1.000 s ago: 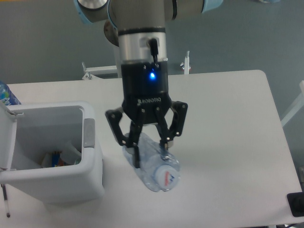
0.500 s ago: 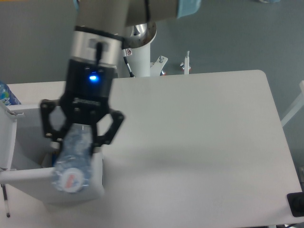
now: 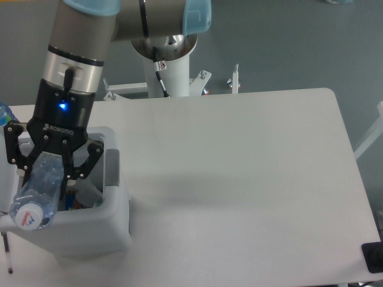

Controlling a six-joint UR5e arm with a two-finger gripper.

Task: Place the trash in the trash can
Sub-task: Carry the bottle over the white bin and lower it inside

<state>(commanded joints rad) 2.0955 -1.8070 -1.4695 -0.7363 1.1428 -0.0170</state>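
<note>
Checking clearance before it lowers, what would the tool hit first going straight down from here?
Probably the open trash can: the tool, holding the bottle, points into it. Depth is unclear.

The bottle [image 3: 40, 190] is clear, crinkled bluish plastic with a smooth pale cap. The trash can [image 3: 114, 206] is smooth white plastic, faintly glossy. The hand [image 3: 45, 173] is matt black; the counter [image 3: 239, 179] smooth matt white.
</note>
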